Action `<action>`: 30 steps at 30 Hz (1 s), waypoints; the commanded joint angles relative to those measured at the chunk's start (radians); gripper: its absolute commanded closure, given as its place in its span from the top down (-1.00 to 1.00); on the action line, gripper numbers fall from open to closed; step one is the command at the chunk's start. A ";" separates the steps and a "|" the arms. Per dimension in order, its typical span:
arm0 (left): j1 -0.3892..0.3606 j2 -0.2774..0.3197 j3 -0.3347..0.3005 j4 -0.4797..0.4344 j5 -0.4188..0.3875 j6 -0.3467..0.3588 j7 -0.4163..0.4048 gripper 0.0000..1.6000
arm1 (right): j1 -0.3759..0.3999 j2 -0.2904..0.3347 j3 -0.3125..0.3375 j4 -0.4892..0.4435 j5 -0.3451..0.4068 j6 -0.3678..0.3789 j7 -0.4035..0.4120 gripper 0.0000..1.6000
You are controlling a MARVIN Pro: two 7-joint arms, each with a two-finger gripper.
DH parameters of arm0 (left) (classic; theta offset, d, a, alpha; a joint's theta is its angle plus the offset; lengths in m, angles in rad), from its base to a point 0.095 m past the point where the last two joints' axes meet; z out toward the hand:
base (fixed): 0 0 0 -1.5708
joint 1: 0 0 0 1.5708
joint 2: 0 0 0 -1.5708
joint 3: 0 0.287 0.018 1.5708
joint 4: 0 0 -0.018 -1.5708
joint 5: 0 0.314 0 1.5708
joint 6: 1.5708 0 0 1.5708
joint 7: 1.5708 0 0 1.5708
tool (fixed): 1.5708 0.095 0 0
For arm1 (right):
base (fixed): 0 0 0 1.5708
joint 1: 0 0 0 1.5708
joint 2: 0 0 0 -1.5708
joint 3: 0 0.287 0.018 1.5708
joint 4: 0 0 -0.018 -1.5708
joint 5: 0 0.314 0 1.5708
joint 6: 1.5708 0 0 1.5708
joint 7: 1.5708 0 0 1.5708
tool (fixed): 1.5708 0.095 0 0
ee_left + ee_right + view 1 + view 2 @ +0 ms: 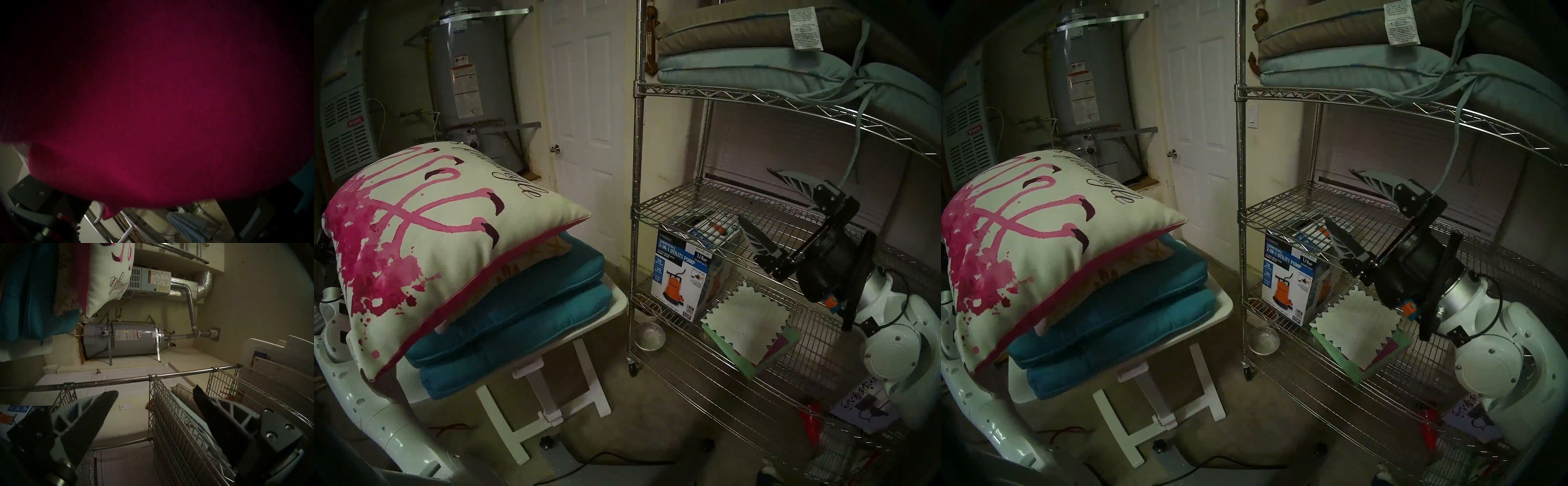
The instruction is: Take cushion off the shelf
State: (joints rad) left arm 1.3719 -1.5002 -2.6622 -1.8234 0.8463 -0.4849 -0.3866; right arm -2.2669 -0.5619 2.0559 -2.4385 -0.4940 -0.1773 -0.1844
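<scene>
I've got the flamingo cushion off the shelf and lying on the teal pads on the desk — right tool wide and empty, left tool open too — more cushions remain shelved.

The right pincer gapes empty before the shelf, water heater beyond.

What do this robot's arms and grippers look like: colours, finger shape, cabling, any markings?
Both arms have glossy white rounded shells with small dark screws. The right arm carries a thin black cable, a silver wrist ring and a black cylindrical wrist with an orange tab. The right gripper has two tapered pale grey lattice fingers with black pads on black brackets. The left gripper's fingertips are hidden.
</scene>
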 commanded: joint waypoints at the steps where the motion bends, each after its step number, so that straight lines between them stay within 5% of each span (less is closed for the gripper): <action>1: -0.018 0.050 -0.036 -0.020 -0.016 0.007 0.000 1.00 | 0.016 0.004 -0.007 -0.005 0.000 0.006 -0.012 1.00; 30: -0.013 0.039 -0.108 -0.055 -0.026 0.024 -0.047 1.00 | 0.072 0.037 -0.106 -0.005 -0.030 0.066 -0.027 1.00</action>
State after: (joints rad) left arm 1.3564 -1.4573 -2.7693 -1.8289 0.8287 -0.4576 -0.4304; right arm -2.2217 -0.5290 1.9508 -2.4376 -0.5237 -0.1229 -0.1978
